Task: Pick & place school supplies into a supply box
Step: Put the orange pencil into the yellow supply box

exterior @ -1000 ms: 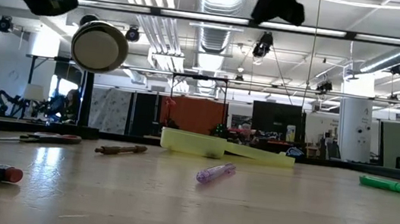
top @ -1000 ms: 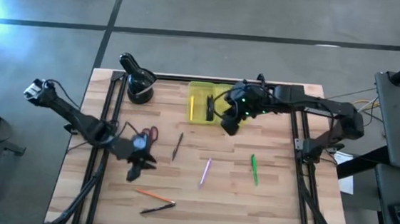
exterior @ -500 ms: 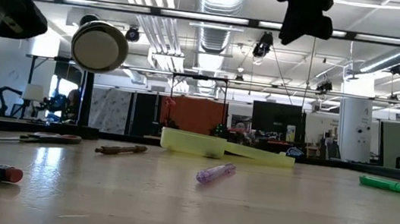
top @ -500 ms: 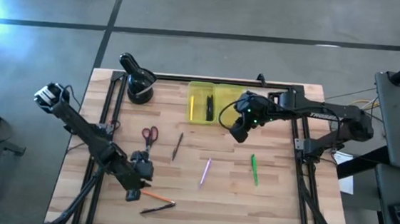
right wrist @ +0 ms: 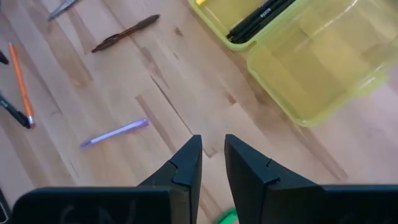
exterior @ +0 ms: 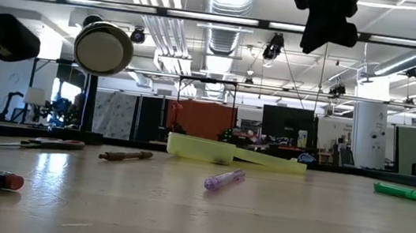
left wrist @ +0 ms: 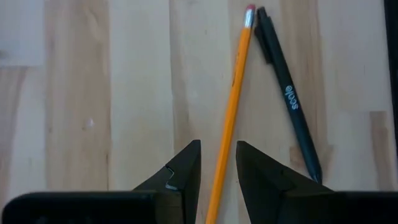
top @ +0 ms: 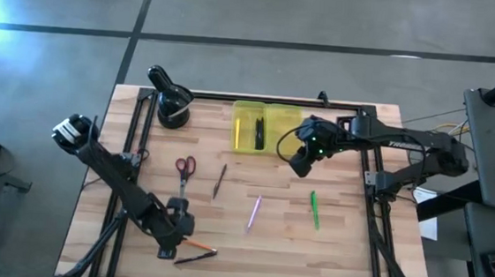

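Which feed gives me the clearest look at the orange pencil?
Left wrist view: the orange pencil runs lengthwise between the left gripper fingers. The high view shows a short sliver; the right wrist view shows it at the edge; the low view shows only its eraser end.

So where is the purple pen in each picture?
High view: purple pen, middle of the table, below the yellow box.
Low view: purple pen, centre, in front of the yellow box.
Left wrist view: not in it.
Right wrist view: purple pen, apart from the yellow box.
Shared landmark: the yellow box.
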Tool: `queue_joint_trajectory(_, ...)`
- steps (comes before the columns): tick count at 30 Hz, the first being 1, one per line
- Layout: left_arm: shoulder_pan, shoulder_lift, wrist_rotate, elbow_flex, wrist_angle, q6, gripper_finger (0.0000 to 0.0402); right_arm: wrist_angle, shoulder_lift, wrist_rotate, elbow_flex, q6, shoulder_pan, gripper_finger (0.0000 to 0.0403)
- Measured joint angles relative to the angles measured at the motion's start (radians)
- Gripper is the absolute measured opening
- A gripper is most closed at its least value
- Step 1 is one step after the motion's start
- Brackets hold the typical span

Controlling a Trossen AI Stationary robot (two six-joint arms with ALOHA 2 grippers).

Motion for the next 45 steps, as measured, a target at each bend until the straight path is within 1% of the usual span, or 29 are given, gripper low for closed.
queue_joint_trajectory(11, -0.017, 0.051, -0.006, -0.001, 0.039, 0.023, 0.0085, 0.012, -0.042, 0.000, -0.021, 0.010, 0.000, 0.0059)
queue_joint_trajectory(17, -0.031, 0.077, -0.009, -0.021, 0.091, 0.022, 0.0085, 0.012, -0.049, 0.001, -0.021, 0.010, 0.000, 0.0057)
queue_joint_trajectory(25, -0.045, 0.145, -0.018, -0.032, 0.091, 0.001, 0.0085, 0.012, -0.050, 0.000, -0.021, 0.010, 0.000, 0.0057)
queue_joint_trajectory(30, -0.049, 0.177, -0.017, -0.032, 0.090, 0.033, 0.0085, 0.011, -0.050, 0.000, -0.021, 0.010, 0.000, 0.0057)
queue_joint_trajectory(33, -0.052, 0.184, -0.017, -0.033, 0.088, 0.045, 0.0072, 0.011, -0.050, -0.001, -0.021, 0.010, 0.000, 0.0057)
queue_joint_trajectory(38, -0.052, 0.190, -0.001, -0.034, 0.072, 0.022, 0.0012, 0.011, -0.050, -0.001, -0.021, 0.001, 0.000, 0.0057)
queue_joint_trajectory(42, -0.052, 0.192, 0.002, -0.034, 0.064, 0.011, 0.0005, 0.011, -0.050, -0.002, -0.021, -0.001, 0.000, 0.0057)
queue_joint_trajectory(45, -0.053, 0.170, -0.006, -0.030, 0.049, 0.015, 0.0003, 0.011, -0.050, -0.004, -0.021, 0.001, 0.000, 0.0057)
